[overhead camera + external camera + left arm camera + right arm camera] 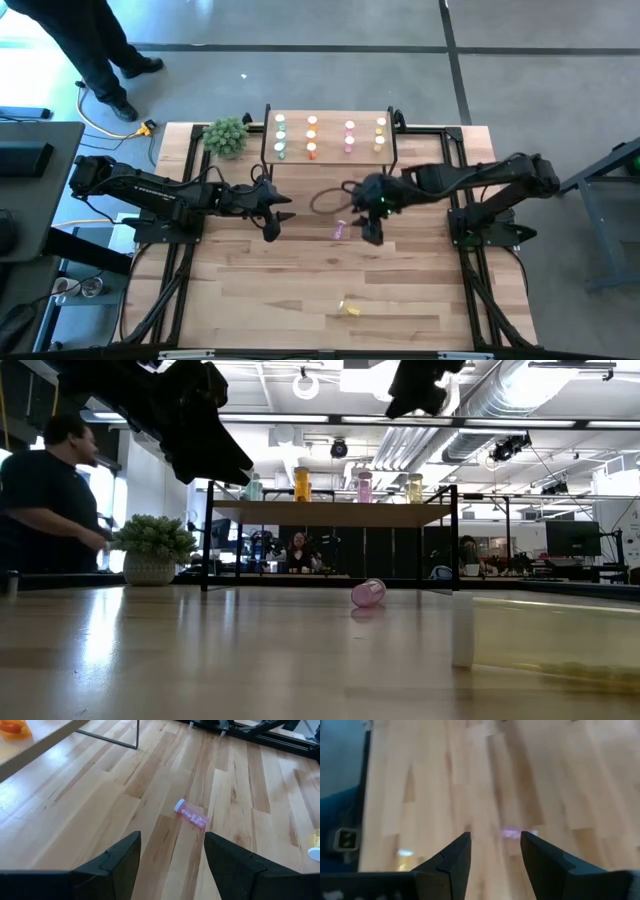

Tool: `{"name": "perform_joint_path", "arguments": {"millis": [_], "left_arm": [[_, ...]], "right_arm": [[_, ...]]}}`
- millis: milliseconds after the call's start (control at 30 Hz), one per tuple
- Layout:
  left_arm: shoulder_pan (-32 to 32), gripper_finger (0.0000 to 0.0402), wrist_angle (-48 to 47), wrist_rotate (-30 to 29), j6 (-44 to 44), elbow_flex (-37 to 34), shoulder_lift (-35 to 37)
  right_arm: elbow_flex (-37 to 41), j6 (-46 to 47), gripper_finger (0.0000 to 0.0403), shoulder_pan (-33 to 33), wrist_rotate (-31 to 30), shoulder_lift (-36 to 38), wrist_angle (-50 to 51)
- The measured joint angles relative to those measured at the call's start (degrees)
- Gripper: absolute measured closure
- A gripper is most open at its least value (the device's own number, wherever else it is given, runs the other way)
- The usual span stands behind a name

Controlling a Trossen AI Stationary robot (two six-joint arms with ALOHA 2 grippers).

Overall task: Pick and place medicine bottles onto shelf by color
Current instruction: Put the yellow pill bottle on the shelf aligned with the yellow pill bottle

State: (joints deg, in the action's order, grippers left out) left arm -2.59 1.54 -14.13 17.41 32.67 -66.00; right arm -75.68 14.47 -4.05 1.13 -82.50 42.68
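Left claw (172, 857) spread above table; pink bottle (191, 814) lying ahead

Bright, even light falls on the worktop (300, 300) from ceiling strip lamps (300, 420), which show in the low view. That view renders the near yellow bottle (540, 645) out of focus. The right wrist view is motion-blurred, smearing the pink bottle (512, 833).

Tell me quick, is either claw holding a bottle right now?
Left claw: open, holding nothing.
Right claw: open, empty, above the lying pink bottle.
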Motion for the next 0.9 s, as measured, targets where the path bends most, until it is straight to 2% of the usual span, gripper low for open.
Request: {"name": "perform_joint_path", "arguments": {"millis": [200,333,500,667,800,900], "left_arm": [[0.0,0.0194,-0.1,0.0,1.3,0.0,0.0],[0.0,0.0194,-0.2,0.5,2.7,0.0,0.0],[0.0,0.0194,-0.2,1.5,3.3,0.0,0.0],[0.0,0.0194,-0.5,1.7,5.0,0.0,0.0],[0.0,0.0194,-0.5,1.9,8.0,0.0,0.0],[0.0,0.0194,-0.5,3.1,9.3,0.0,0.0]], "right_arm": [[0.0,4.0,0.024,-6.6,-0.2,0.0,0.8],[1.5,6.8,0.024,-10.6,-3.8,-0.1,-0.4],[5.0,12.8,0.024,-14.6,-5.4,-1.4,-2.6],[6.4,17.5,0.024,-17.7,-6.0,-3.9,-5.9],[6.4,21.5,0.024,-19.7,-10.0,-6.9,-8.5],[6.4,23.3,0.024,-20.7,-10.4,-8.9,-10.1]]}}
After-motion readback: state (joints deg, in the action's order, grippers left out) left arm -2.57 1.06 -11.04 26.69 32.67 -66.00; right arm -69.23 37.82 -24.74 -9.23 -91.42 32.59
